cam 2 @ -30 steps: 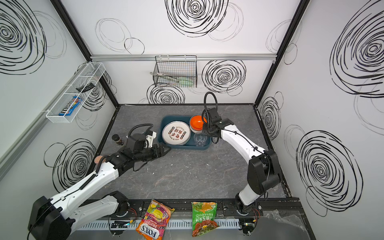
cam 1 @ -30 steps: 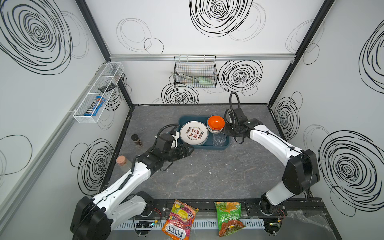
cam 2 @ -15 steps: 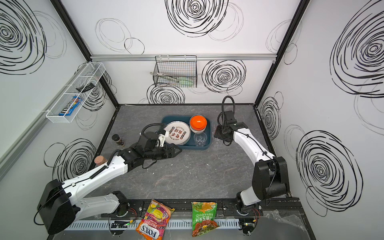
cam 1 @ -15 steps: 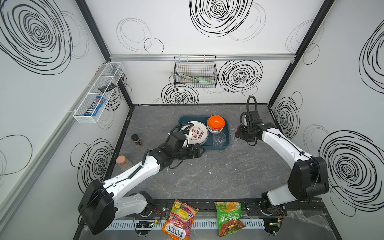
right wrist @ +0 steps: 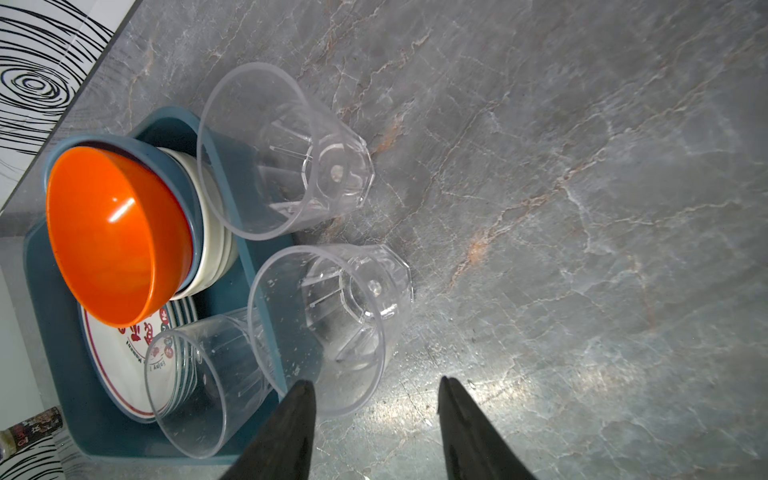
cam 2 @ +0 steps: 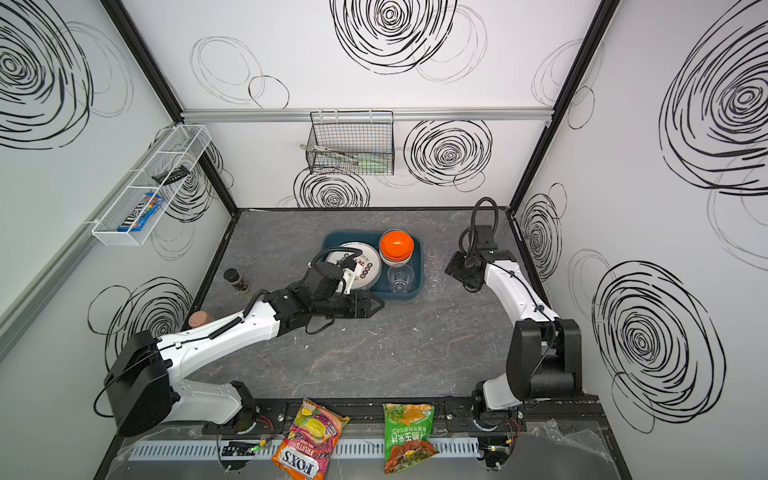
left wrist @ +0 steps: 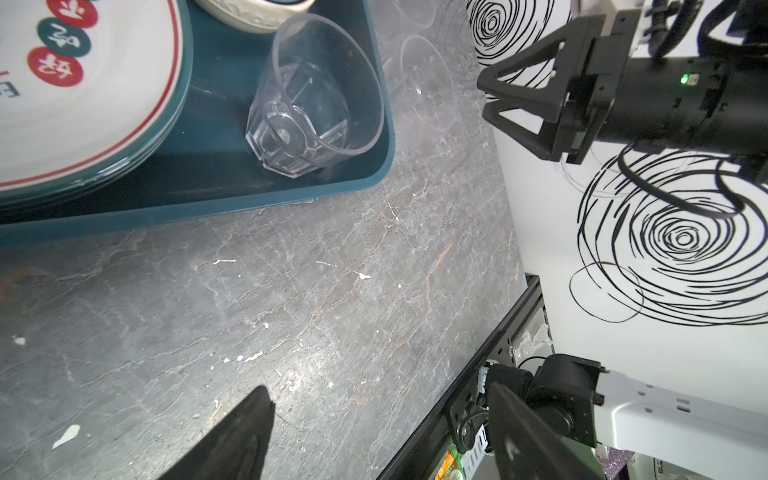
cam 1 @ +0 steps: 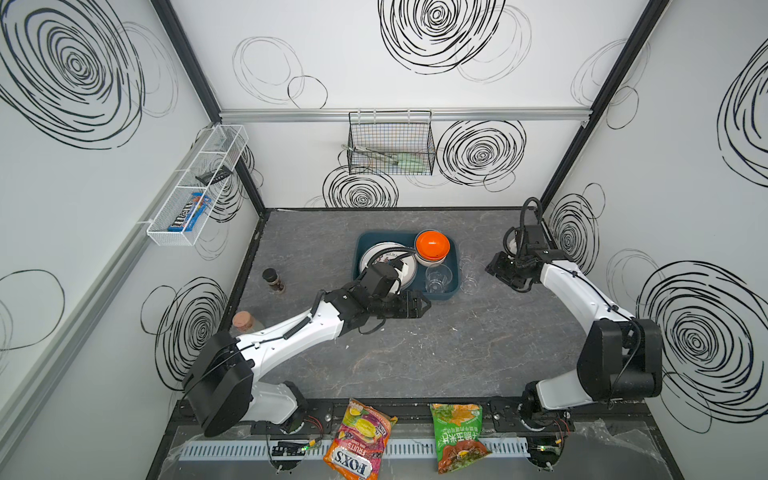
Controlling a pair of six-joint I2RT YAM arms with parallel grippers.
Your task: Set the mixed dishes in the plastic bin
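spice jar (cam 1: 273, 280) and cork-topped jar (cam 1: 243, 321): upright on table (cam 1: 415, 353), left side, apart. black wire basket (cam 1: 390, 143): hung at rear. white mesh basket (cam 1: 195, 187): hung at left. candy bag (cam 1: 360, 440) and green snack bag (cam 1: 457, 434): front edge, side by side.

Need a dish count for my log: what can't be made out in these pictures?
Plates: left arm covers part of the stack in both top views; count unclear.
Bowls under the orange bowl: nested, number hidden.
Black wire basket contents: too small in both top views.
Left hand: cut off by the left wrist view's edge.
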